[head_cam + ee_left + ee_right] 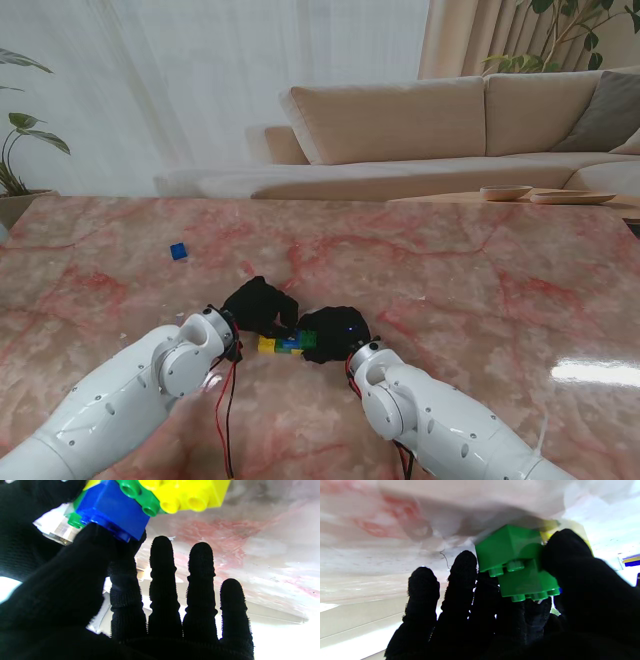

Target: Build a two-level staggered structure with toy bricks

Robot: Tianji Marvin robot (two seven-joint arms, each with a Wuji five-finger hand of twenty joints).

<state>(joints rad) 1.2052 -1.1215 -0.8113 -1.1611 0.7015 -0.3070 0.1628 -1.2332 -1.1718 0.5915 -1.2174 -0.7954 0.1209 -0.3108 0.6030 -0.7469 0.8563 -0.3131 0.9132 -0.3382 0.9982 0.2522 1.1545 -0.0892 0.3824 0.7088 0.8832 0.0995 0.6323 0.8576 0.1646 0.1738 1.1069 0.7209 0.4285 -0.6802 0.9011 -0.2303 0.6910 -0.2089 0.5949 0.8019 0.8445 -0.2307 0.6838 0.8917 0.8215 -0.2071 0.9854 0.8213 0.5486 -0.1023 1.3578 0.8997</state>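
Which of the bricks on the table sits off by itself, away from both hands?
The lone blue brick, farther from me and to the left; the others are clustered between the left hand and right hand.

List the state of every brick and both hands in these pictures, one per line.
Black-gloved left hand: thumb and a finger on the blue brick, other fingers straight.
Black-gloved right hand: shut on the upper green brick.
Blue plastic brick in the cluster: on the second level.
Yellow plastic brick: bottom level, on the table.
Upper green plastic brick: stacked offset on a lower green brick.
Loose small blue brick: alone, farther away, untouched.

Left hand [259,304] and right hand [334,333] meet, fingers extended.
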